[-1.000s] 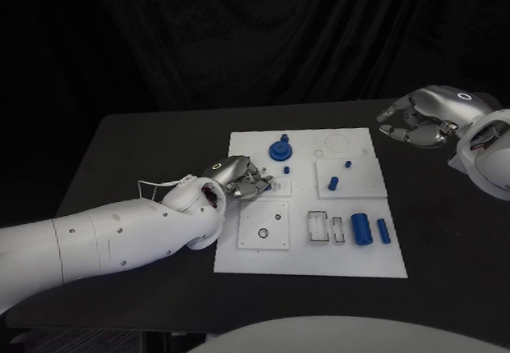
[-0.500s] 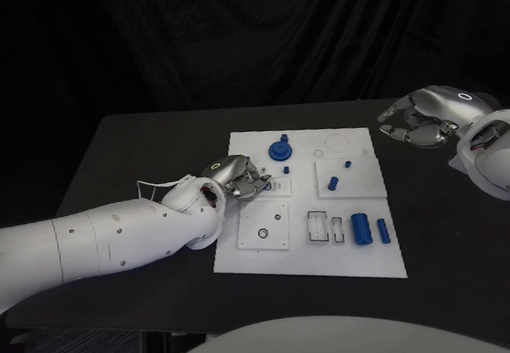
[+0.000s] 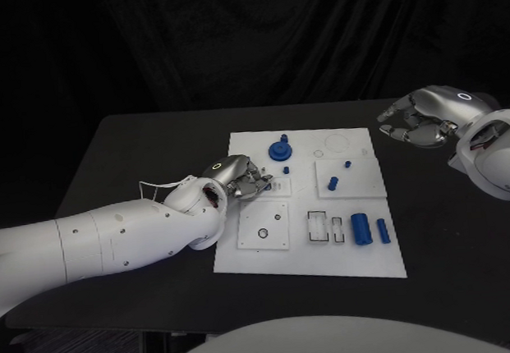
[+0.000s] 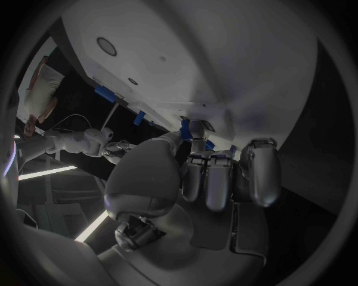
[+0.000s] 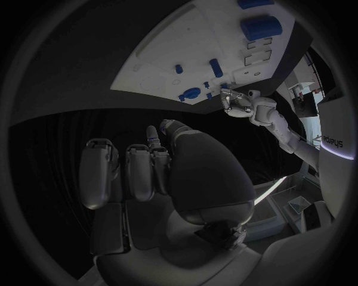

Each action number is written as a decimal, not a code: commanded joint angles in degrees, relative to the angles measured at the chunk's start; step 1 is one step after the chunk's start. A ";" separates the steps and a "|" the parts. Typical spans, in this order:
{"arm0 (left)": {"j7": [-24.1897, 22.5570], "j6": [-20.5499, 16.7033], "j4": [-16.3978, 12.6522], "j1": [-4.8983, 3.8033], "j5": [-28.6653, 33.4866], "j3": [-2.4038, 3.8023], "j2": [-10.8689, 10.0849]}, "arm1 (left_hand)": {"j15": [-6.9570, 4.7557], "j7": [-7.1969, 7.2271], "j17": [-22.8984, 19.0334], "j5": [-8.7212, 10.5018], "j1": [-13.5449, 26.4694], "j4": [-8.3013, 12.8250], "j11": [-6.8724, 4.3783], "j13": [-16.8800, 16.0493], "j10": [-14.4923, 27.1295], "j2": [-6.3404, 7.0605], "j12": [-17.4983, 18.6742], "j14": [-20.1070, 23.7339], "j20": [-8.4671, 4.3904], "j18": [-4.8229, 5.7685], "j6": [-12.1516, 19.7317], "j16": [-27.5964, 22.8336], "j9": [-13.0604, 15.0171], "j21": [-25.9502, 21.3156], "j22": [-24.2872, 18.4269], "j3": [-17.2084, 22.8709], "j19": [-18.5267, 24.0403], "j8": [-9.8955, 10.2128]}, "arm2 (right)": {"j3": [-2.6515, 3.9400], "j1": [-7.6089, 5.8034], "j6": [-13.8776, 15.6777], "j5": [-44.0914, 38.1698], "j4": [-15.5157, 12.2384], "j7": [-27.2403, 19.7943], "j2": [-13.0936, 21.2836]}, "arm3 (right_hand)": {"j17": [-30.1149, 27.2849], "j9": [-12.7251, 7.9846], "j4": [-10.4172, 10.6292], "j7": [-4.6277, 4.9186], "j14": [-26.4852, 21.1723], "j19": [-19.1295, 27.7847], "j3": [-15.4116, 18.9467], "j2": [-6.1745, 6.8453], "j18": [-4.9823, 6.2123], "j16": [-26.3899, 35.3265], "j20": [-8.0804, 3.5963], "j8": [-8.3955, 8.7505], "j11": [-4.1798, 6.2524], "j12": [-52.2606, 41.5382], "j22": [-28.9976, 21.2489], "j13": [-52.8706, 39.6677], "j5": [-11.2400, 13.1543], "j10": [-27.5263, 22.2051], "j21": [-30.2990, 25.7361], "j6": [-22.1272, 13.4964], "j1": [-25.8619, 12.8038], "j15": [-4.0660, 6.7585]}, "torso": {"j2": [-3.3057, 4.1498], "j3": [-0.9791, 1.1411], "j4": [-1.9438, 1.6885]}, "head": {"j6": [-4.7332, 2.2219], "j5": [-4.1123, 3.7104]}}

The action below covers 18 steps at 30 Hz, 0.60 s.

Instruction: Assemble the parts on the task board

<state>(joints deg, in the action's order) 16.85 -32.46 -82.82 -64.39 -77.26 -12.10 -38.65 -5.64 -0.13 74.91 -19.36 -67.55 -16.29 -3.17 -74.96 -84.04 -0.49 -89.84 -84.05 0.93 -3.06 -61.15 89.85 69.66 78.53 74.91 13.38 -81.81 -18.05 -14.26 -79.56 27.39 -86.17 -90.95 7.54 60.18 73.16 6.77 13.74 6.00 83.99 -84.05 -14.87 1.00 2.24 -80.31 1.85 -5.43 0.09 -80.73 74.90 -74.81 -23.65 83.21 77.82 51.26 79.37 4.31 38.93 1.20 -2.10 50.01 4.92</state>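
The left hand (image 3: pixel 241 178) hovered over the left edge of the white task board (image 3: pixel 313 264), its fingers (image 4: pixel 212 179) curled together; in the left wrist view a small blue part (image 4: pixel 185 127) showed just past the fingertips, but whether it was pinched or merely lay on the board beneath them cannot be told. Compared with the head views of half a second and one second earlier, this hand had barely shifted and nothing on the board had moved, which suggests a pause or fine adjustment rather than a completed insertion. The right hand (image 3: pixel 420 121) hung above the bare black table (image 3: pixel 134 145) beyond the board's far right corner, well apart from every part, its fingers (image 5: pixel 139 170) curled inward on nothing. On the board, a round blue knob (image 3: pixel 279 150) stood near the far edge, small blue pegs (image 3: pixel 334 184) stood upright on the raised square plate, and a blue cylinder (image 3: pixel 361 226) with a thinner blue pin (image 3: pixel 383 231) just beside it lay toward the near right. These loose pieces indicate that most of the assembly remained to be done.
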 commanded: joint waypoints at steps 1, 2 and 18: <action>-0.21 -0.05 0.11 0.30 -0.04 -0.08 0.26 | -0.28 -0.08 15.09 0.37 0.55 -0.26 -0.28 -15.04 -5.96 0.05 -0.16 -5.95 -0.26 -0.23 -0.38 0.15 -0.05 -0.26 8.16 0.07 -0.01 0.28 | 0.04 0.15 -0.22 -0.15 0.03 1.11 0.00 | -0.06 -0.09 0.03 0.04 2.94 -1.48 -0.28 0.29 0.61 0.24 0.37 0.30 0.11 0.24 11.31 2.64 -0.38 -0.38 -0.22 -0.22 0.30 -0.24 | 0.02 -0.01 0.00 | -0.01 0.00; -0.21 -0.02 0.14 0.31 -0.04 -0.08 0.31 | -0.28 -0.08 15.09 0.37 0.55 -0.26 -0.28 -15.04 -5.96 0.05 -0.16 -5.95 -0.26 -0.23 -0.38 0.15 -0.05 -0.26 8.16 0.07 -0.01 0.28 | 0.04 0.15 -0.23 -0.15 0.03 1.11 0.00 | -0.06 -0.09 0.03 0.04 2.94 -1.48 -0.28 0.29 0.61 0.24 0.37 0.30 0.11 0.24 11.31 2.64 -0.38 -0.38 -0.22 -0.22 0.30 -0.24 | 0.03 -0.02 0.01 | -0.01 0.02; -0.81 0.35 0.61 0.35 -0.04 -0.08 0.76 | -0.11 -0.32 15.09 4.46 5.67 -0.48 -0.07 -15.04 -5.96 -0.07 -0.16 -5.95 -0.12 -0.27 -1.11 0.15 -1.28 -0.69 8.32 -2.54 -0.01 1.23 | 0.04 0.15 -0.47 -0.15 0.09 1.14 -0.04 | -0.06 -0.09 0.03 0.04 2.94 -1.48 -0.28 0.29 0.61 0.24 0.37 0.30 0.11 0.24 11.31 2.64 -0.38 -0.38 -0.22 -0.22 0.30 -0.24 | 0.06 0.02 0.00 | -0.01 0.03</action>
<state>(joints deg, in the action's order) 16.75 -32.59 -82.18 -64.30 -77.34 -12.10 -38.03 -5.63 -0.43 74.91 -15.15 -62.28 -16.78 -3.17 -74.96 -84.04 -0.58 -89.85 -84.05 0.93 -3.06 -61.89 89.85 68.40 78.07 74.91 11.10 -81.81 -17.09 -14.25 -79.56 27.23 -86.17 -90.87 7.63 60.12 73.15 6.76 13.74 6.00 83.99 -84.05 -14.87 1.00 2.24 -80.31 1.85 -5.43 0.09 -80.86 74.90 -74.80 -23.75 83.21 77.82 51.26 79.37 4.31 38.97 1.20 -2.10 50.01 4.93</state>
